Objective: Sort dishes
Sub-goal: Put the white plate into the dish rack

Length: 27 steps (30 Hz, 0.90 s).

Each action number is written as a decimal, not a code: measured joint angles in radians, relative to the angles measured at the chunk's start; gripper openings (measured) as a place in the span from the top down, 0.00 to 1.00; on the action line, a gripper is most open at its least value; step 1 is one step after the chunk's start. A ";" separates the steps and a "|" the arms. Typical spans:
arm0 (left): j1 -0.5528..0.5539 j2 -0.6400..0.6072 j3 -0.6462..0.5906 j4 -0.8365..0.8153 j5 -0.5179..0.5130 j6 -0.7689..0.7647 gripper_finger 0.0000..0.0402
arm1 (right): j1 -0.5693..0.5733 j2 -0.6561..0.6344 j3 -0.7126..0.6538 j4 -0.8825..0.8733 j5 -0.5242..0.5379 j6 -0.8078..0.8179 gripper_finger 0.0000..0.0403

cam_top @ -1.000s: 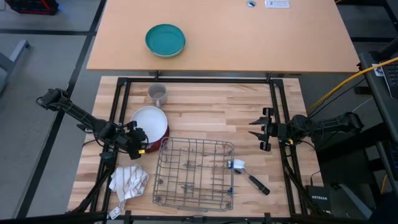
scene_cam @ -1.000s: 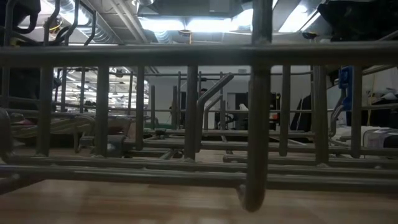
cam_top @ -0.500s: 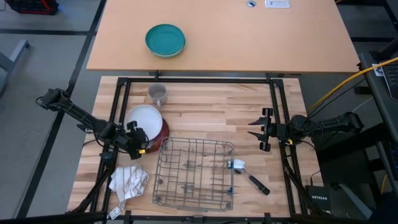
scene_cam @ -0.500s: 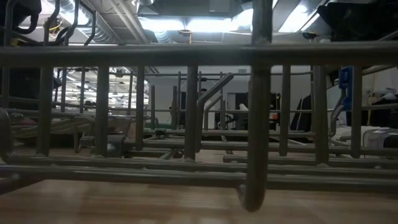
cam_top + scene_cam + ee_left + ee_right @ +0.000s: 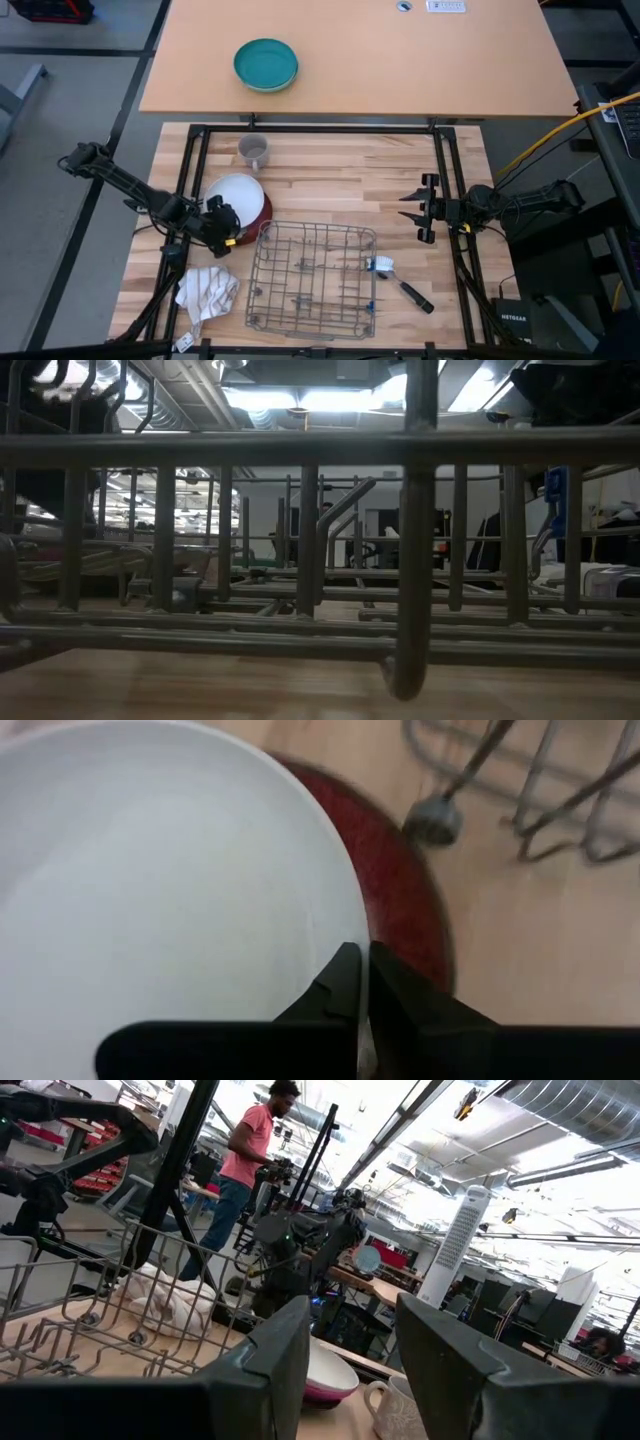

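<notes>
White plate (image 5: 235,193) pinched at its rim by the left gripper (image 5: 222,226), above the red plate (image 5: 262,211); right gripper (image 5: 418,208) part open, empty.

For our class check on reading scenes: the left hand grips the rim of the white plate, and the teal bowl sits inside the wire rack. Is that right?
Not quite. The left hand does grip the white plate at its rim, but the teal bowl sits on the far tan table, well away from the wire rack. The high view shows it.
</notes>
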 joint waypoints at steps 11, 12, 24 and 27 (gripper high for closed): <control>0.001 -0.086 0.107 -0.085 -0.098 -0.073 1.00 | 0.000 0.000 0.000 0.000 0.000 0.000 0.62; 0.001 -0.097 0.113 -0.085 -0.107 -0.077 1.00 | 0.000 0.000 0.000 -0.001 0.000 0.000 0.62; 0.001 -0.266 0.188 -0.073 -0.240 -0.094 1.00 | 0.000 0.000 0.000 -0.001 0.000 0.000 0.62; 0.001 -0.306 0.209 -0.008 -0.261 -0.054 1.00 | 0.000 0.000 0.000 -0.001 0.000 0.000 0.62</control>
